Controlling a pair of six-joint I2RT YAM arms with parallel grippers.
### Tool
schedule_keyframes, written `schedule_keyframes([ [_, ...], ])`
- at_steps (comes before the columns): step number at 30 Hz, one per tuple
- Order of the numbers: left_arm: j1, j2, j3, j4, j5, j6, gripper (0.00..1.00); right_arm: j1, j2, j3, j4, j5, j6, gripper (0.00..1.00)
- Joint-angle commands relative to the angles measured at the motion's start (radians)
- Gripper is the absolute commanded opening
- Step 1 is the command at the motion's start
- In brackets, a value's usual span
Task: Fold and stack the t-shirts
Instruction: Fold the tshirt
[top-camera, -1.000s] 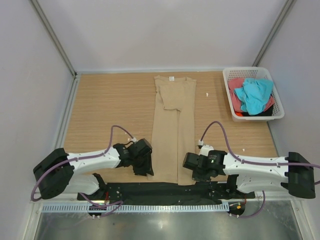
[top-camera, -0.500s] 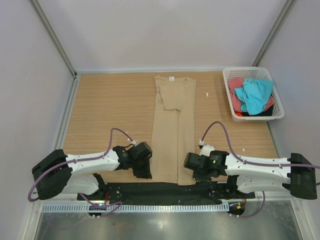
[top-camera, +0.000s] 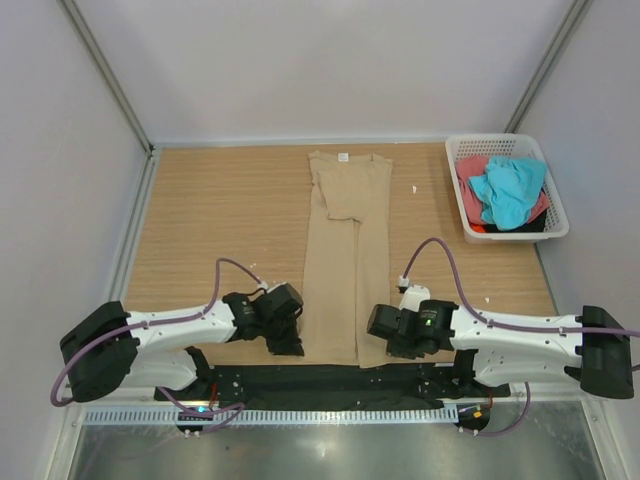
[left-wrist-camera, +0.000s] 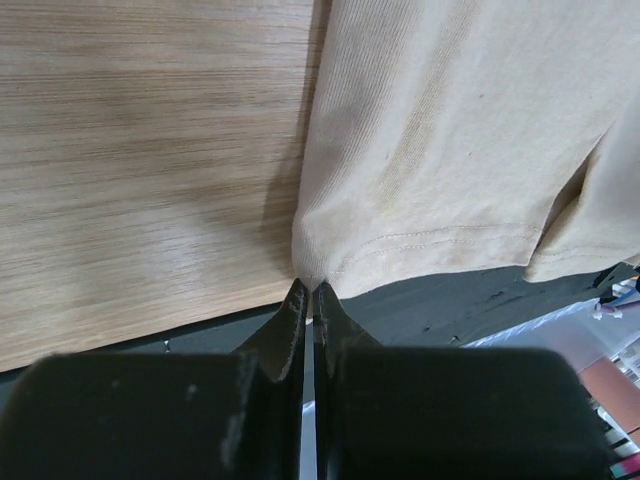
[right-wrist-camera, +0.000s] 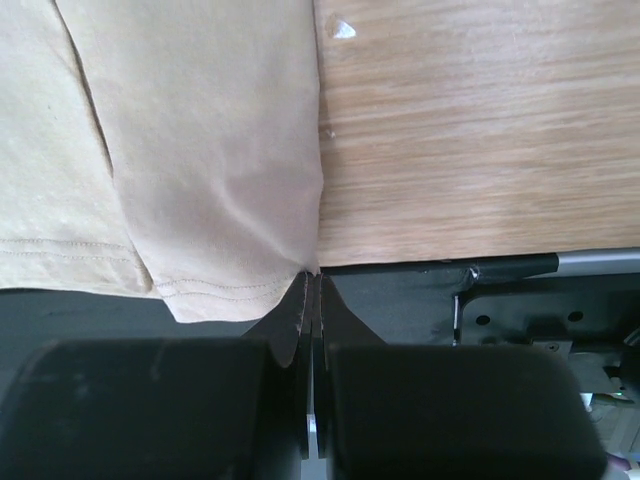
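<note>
Left fingers (left-wrist-camera: 292, 322) have just closed on the hem's left corner.
Right fingers (right-wrist-camera: 332, 312) likewise pinch the right corner of the tan t-shirt (top-camera: 345, 260), flat along the tabletop (top-camera: 220, 220); lift both corners level, keeping the hem taut.

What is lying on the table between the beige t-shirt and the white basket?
In the top view, only bare wooden table separates the beige t-shirt from the white basket, apart from one small white speck.
</note>
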Motion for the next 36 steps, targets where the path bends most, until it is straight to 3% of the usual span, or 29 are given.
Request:
schedule_keyframes([
  [1,0.018,0.016,0.042,0.032,-0.017,-0.014,0.00,0.001,0.034,0.065,-0.010,0.097,-0.043,0.01],
  [7,0.061,0.118,0.200,-0.066,-0.020,0.053,0.00,-0.037,0.094,0.129,-0.001,0.126,-0.143,0.01],
  [17,0.213,0.254,0.384,-0.096,0.019,0.167,0.00,-0.273,0.125,0.184,0.154,0.062,-0.446,0.01],
  [26,0.371,0.385,0.579,-0.155,0.027,0.305,0.00,-0.511,0.301,0.342,0.243,0.042,-0.699,0.01],
  [36,0.507,0.596,0.812,-0.198,0.059,0.383,0.00,-0.658,0.544,0.591,0.269,0.040,-0.905,0.01],
])
